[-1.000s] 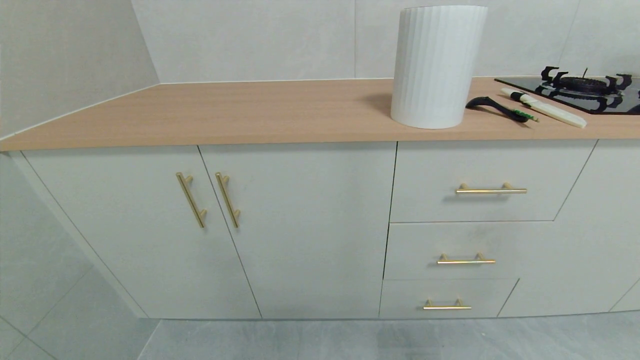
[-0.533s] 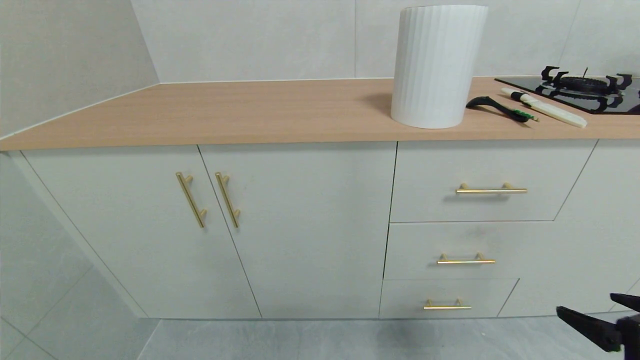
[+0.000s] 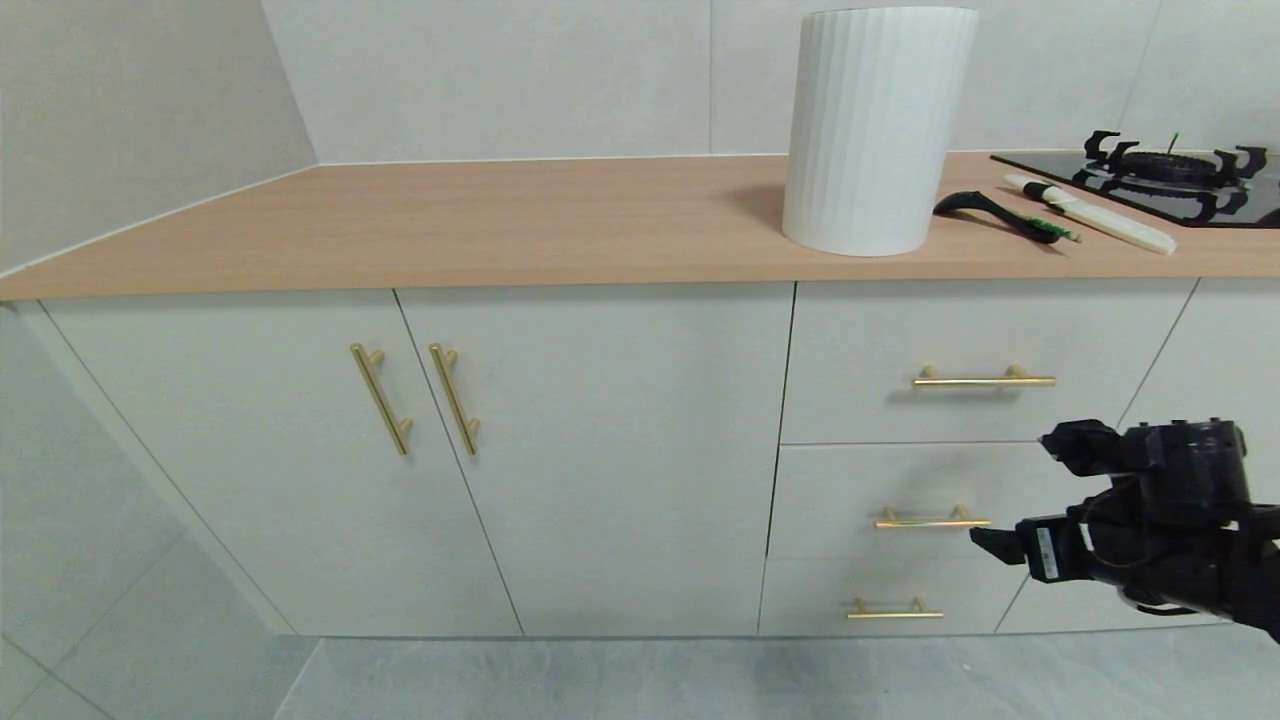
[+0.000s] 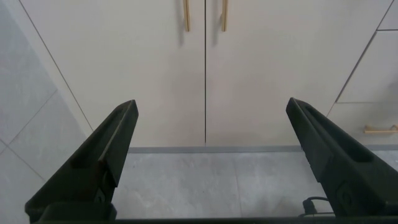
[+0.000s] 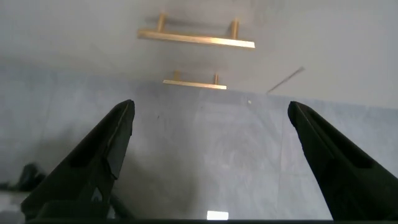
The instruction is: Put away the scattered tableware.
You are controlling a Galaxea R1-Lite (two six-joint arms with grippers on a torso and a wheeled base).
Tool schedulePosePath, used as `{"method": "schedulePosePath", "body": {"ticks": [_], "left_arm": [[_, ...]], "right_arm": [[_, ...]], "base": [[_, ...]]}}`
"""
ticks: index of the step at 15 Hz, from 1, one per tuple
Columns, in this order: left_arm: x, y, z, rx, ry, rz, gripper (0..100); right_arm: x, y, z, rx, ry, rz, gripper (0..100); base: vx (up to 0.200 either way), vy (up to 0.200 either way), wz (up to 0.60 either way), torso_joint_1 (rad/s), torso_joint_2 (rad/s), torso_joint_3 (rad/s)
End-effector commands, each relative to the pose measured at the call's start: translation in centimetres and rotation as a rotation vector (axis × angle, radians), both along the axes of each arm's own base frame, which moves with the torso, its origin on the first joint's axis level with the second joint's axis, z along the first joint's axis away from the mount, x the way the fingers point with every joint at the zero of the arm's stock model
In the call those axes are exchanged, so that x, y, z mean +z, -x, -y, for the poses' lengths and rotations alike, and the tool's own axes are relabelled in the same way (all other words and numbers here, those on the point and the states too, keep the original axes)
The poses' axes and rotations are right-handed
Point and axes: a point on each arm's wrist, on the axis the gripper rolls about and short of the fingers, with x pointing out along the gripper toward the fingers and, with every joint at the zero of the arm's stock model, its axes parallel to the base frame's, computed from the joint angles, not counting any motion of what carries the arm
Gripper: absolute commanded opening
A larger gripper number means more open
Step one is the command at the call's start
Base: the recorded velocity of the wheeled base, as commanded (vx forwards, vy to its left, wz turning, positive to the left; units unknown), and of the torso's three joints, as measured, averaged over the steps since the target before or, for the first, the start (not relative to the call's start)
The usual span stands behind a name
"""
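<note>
Black utensil and white utensil lie slantwise on the countertop, just right of the white canister. The right gripper, jaws spread and empty, hangs well below the canister and is likely the nearer arm.

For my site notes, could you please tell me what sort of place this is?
Most likely a home-style kitchen: a wooden countertop over pale cabinet doors and drawers with brass handles, a gas hob at its right end, and a black utensil and white knife lying beside a white ribbed container.
</note>
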Motion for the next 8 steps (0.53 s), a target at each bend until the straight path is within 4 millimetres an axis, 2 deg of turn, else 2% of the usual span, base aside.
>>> {"method": "schedulePosePath", "body": {"ticks": [1, 3, 8], "left_arm": [[0.0, 0.0, 0.0, 0.000, 0.000, 0.000, 100], [0.0, 0.0, 0.0, 0.000, 0.000, 0.000, 100], [0.0, 0.0, 0.0, 0.000, 0.000, 0.000, 100]], "right_arm": [[-3.8, -3.9, -0.1, -0.014, 0.010, -0.078, 100], [-5.0, -5.9, -0.1, -0.020, 0.011, -0.073, 100], [-8.4, -8.0, 0.5, -0.074, 0.023, -0.007, 100]], "base": [[0.000, 0.000, 0.00, 0.000, 0.00, 0.000], [0.000, 0.000, 0.00, 0.000, 0.00, 0.000], [0.000, 0.000, 0.00, 0.000, 0.00, 0.000]]}}
